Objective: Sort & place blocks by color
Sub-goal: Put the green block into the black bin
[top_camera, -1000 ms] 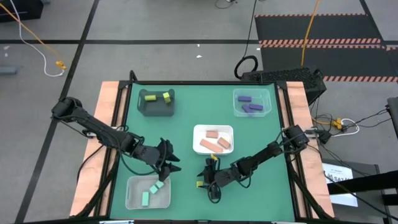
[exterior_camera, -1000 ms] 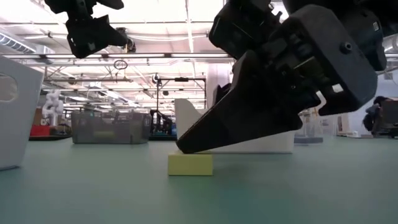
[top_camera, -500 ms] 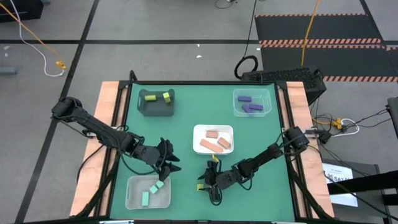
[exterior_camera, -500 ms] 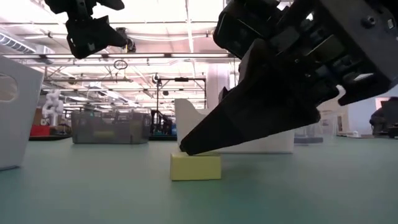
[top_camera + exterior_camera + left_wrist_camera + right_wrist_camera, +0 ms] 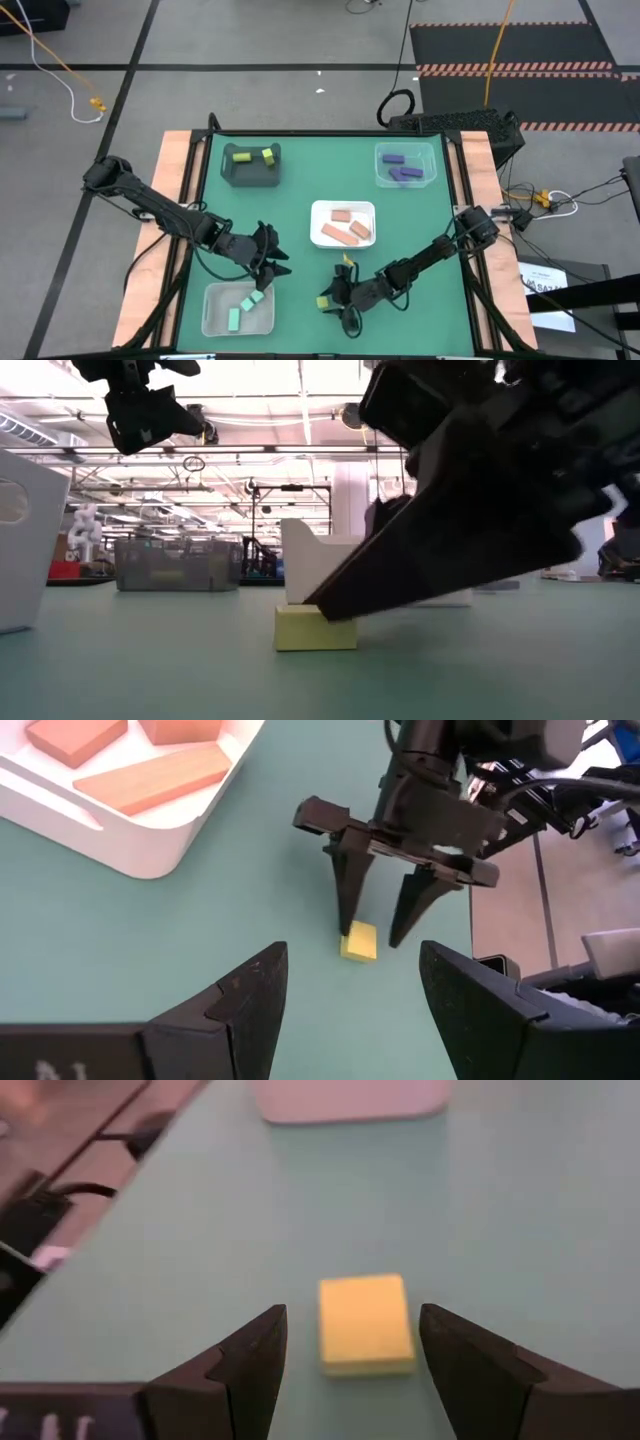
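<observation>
right gripper [image 5: 378,925]: low over the green surface [image 5: 300,200], near the front edge. Fingers apart, one on each side of the yellow cube [image 5: 366,1323]. Not squeezing it, gaps show on both sides.
yellow cube: sits flat on the surface, btwn the right gripper's fingers, in front of the white tray [image 5: 343,207].
left gripper [image 5: 274,262]: up in the air by the clear tray [image 5: 210,312] at front left. Fingers apart, holding nothing.
green blocks [image 5: 240,310]: 3 in the clear tray.
pink blocks [image 5: 347,227]: 3 in the white tray, mid surface.
purple blocks [image 5: 400,167]: in the clear tray [image 5: 432,150] at back right.
dark grey tray [image 5: 250,177]: back left, w/ 2 yellow-green blocks [image 5: 253,156] inside.
</observation>
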Robot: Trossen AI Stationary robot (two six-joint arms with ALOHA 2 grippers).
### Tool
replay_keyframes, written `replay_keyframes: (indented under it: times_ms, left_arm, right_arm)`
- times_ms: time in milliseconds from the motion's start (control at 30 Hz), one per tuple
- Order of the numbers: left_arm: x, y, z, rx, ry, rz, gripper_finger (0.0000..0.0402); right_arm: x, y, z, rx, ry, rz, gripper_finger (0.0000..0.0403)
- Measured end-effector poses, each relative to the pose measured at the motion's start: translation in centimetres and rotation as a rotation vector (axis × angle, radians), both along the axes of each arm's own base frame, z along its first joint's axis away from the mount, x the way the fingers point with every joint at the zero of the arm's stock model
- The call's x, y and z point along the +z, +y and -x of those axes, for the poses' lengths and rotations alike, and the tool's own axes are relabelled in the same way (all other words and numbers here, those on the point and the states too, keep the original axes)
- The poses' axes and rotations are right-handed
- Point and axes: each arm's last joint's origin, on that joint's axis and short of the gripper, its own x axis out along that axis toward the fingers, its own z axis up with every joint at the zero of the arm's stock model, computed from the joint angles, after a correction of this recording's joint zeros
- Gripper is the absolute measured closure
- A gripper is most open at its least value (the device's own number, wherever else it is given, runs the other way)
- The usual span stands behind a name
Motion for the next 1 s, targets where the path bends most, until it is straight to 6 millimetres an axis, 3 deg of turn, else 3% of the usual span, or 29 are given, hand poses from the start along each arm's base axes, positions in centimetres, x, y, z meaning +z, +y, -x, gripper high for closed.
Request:
replay_keyframes:
  times_ms: [633, 767, 1000]
  left_arm:
    - [0.03, -0.01, -0.02, 0.001, -0.004, 0.002, 0.0172]
    - [0.04, -0.01, -0.03, -0.003, -0.006, -0.004, 0.0172]
    - [0.05, -0.01, -0.03, -0.003, -0.007, -0.004, 0.0172]
  right_arm:
    - [-0.92, -0.27, 0.32, 0.008, 0.071, 0.068, 0.0185]
    - [-0.95, -0.3, 0.32, 0.007, 0.071, 0.073, 0.0213]
    - [-0.89, -0.26, 0.26, 0.006, 0.068, 0.037, 0.0297]
